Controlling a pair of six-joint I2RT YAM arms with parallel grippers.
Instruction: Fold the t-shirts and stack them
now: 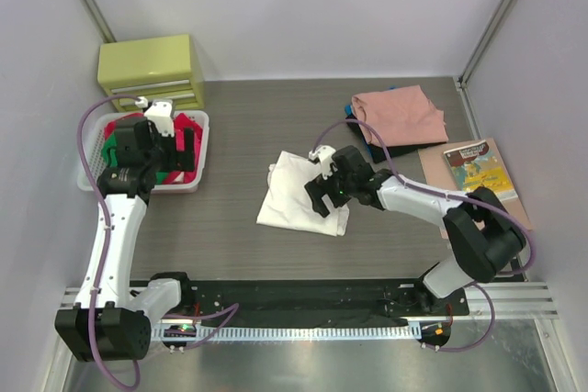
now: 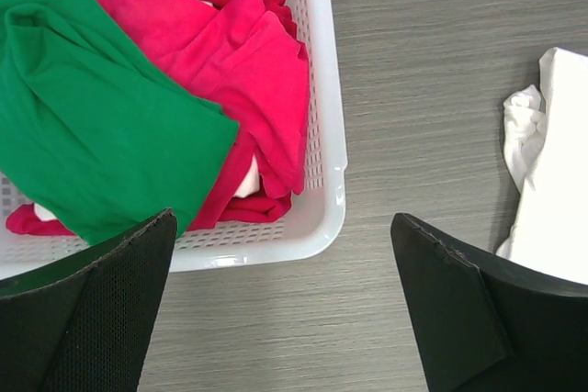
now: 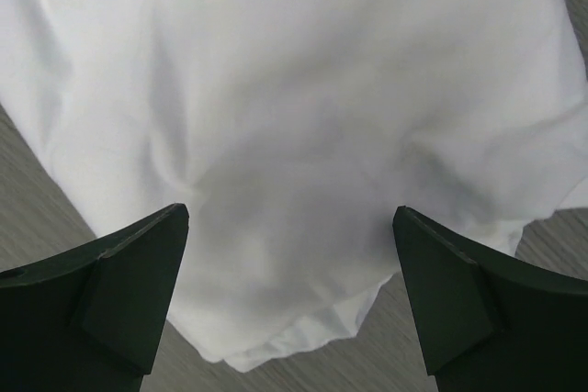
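White t-shirt (image 1: pixel 294 192), part-folded, lies mid-way on bench (image 1: pixel 230 245); salmon-pink t-shirt (image 1: pixel 400 115) tops the folded stack, far right.
Left wrist: green t-shirt (image 2: pixel 101 126) and red t-shirts (image 2: pixel 248 71) lie unfolded in basket (image 2: pixel 326 218); left end effector (image 2: pixel 283 227) spread, empty.
Right wrist: right end effector (image 3: pixel 291 218) spread, empty, over white t-shirt.
Most folding apparently outstanding.

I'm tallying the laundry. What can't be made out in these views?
Basket: in the top view the left gripper covers its middle, and the left wrist view crops it, so the shirt count is unclear.
Pile under salmon-pink shirt: in the top view only dark and blue edges show.
White shirt: in the top view the right gripper hides part.
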